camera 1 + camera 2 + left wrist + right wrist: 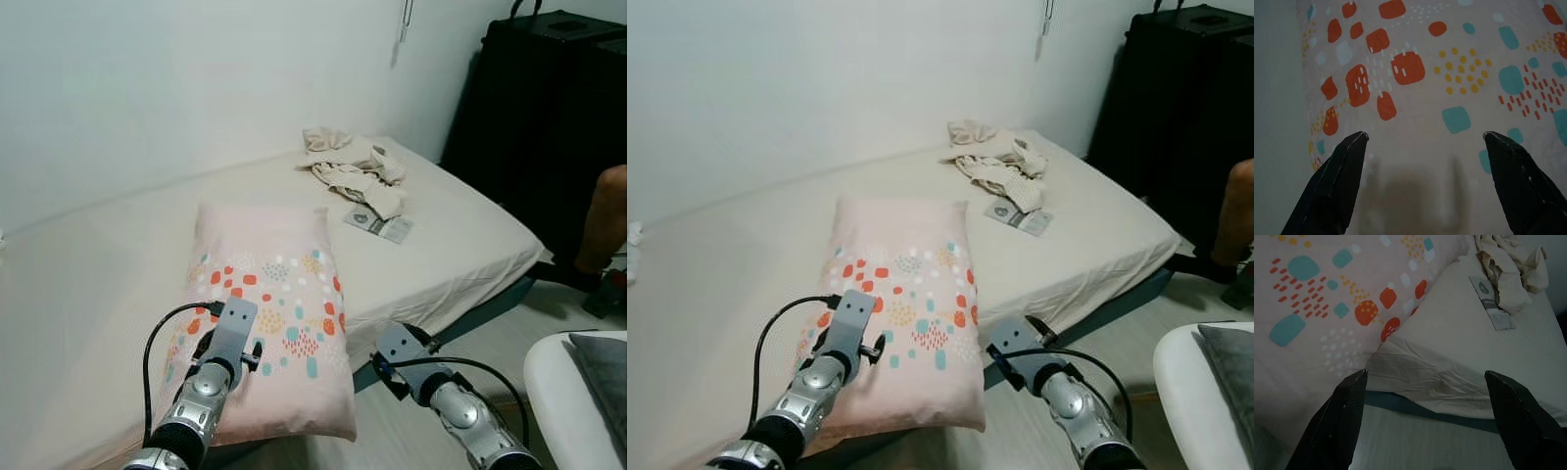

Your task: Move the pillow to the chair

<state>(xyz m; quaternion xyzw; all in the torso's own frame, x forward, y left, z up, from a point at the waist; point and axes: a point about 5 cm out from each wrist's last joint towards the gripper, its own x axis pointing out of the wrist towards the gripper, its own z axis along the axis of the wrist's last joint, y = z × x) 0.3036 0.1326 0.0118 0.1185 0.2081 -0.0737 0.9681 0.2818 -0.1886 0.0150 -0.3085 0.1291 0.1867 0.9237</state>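
Both grippers hover spread open at the near end of the pillow.

The pink pillow (266, 313) with orange, teal and yellow spots lies on the bed (88, 294), its near end overhanging the bed's front edge. The left gripper (1422, 142) hangs over the pillow's near left part; the right gripper (1425, 377) is off the front edge beside the pillow's near right corner. Crumpled cream cloth (355, 168) and a booklet (378, 223) lie toward the bed's far right corner.

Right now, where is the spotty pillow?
The pillow lies on the bed, at its near edge, right in front of the robot. The left claw hovers open above it, and crumpled clothes lie farther back.
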